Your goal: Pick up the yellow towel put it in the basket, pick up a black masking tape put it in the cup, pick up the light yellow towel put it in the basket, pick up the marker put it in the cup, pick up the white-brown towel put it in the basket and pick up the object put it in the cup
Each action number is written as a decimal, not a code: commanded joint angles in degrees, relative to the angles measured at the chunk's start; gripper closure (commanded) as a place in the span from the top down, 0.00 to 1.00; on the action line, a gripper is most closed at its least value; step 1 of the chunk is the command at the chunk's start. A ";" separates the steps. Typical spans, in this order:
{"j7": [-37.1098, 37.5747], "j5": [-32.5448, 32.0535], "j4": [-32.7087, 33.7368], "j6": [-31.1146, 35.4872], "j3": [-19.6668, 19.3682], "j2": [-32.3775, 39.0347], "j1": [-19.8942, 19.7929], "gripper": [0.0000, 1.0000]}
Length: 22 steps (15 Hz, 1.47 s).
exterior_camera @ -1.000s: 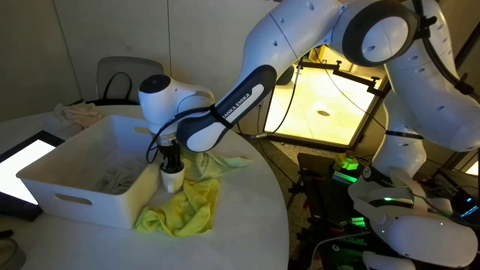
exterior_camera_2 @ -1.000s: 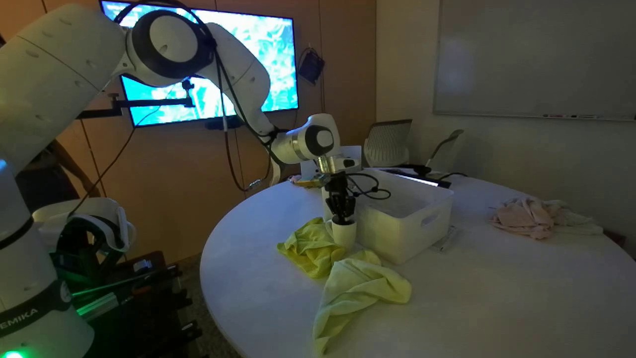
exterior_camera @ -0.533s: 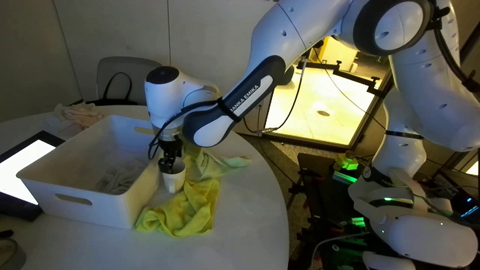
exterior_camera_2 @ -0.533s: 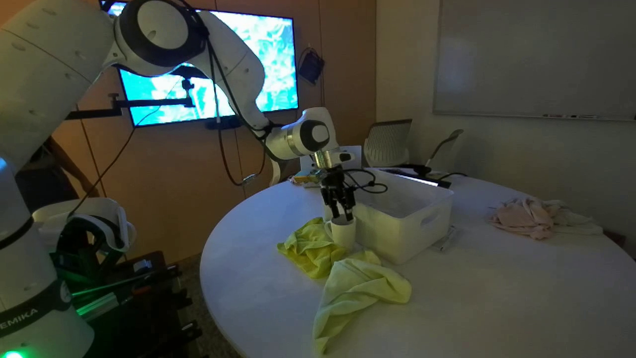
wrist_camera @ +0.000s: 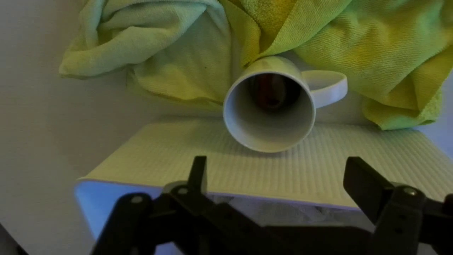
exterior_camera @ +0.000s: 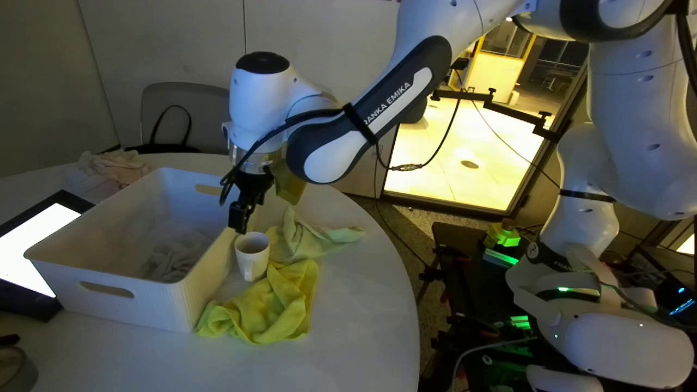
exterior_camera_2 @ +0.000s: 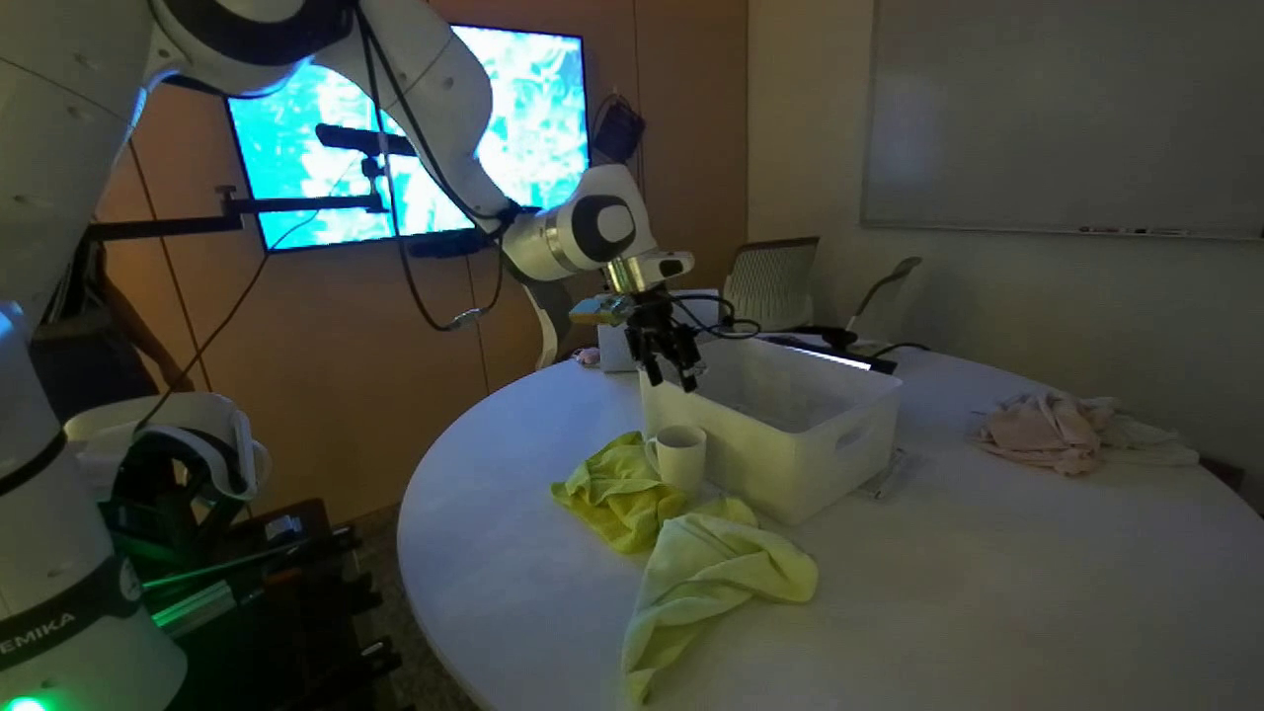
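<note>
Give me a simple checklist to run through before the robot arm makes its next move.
1. Gripper open and empty: ok.
2. Gripper clear of the cup: ok, it hangs higher and apart.
3. Cup upright: ok, on the table beside the basket.
4. Yellow towel and light yellow towel in the basket: not ok, both lie on the table.
5. Basket open on top: ok, a grayish cloth is inside.
6. Contents of the cup identified: cannot tell, something dark inside is too dim to name.
</note>
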 commanded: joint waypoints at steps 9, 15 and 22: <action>-1.17 2.37 -23.36 11.38 0.43 -12.07 -4.12 1.00; -2.87 8.49 -27.17 16.05 2.89 -7.52 -4.53 1.00; -3.81 12.43 -27.43 20.22 6.81 -2.67 -0.45 1.00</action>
